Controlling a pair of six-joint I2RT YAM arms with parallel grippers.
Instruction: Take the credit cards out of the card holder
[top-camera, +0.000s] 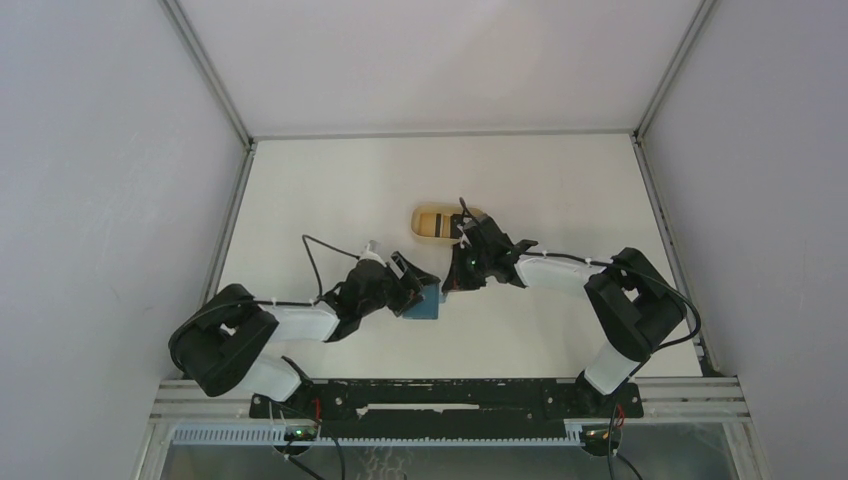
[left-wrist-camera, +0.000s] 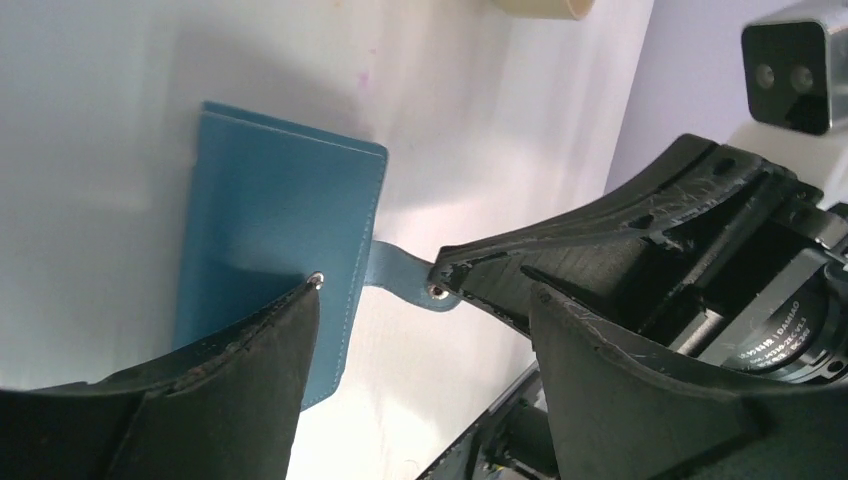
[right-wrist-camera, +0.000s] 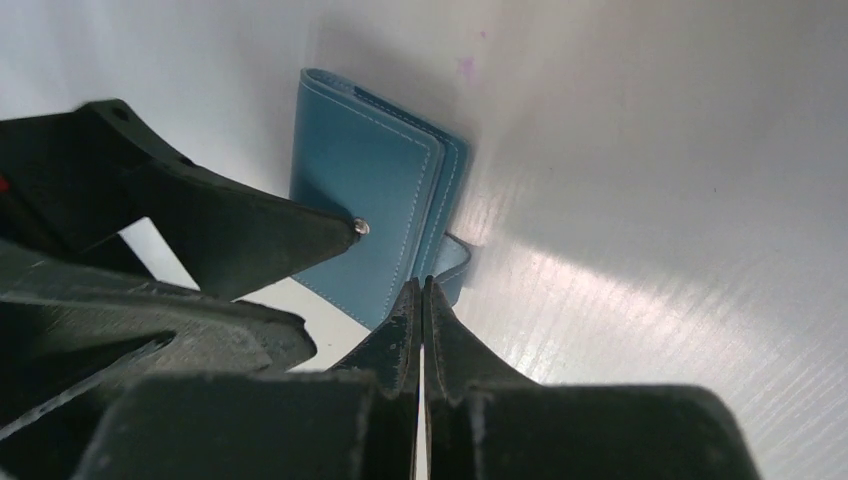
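Teal-blue and folded shut, the card holder (top-camera: 425, 303) lies flat on the white table (top-camera: 560, 190), about midway between its left and right edges and nearer the near edge than the far one. From above, the left gripper (top-camera: 418, 292) straddles it with jaws wide, while the right gripper (top-camera: 449, 287) reaches in from the right side. A beige oval tray (top-camera: 438, 222) sits farther back, toward the far edge.

On the left wrist camera, the left gripper (left-wrist-camera: 425, 288) is spread wide. One finger hangs over the card holder (left-wrist-camera: 280, 220) and the other is off its edge. The snap tab (left-wrist-camera: 398, 274) sticks out sideways between them, and the right gripper (left-wrist-camera: 440, 282) has its tip at the tab's end.

On the right wrist camera, the right gripper (right-wrist-camera: 422, 288) has its jaws pressed together. Its tip is against the snap tab (right-wrist-camera: 455, 260), and whether the tab is pinched cannot be told. The card holder (right-wrist-camera: 365, 185) lies just beyond, with a left finger (right-wrist-camera: 250, 235) over its cover.
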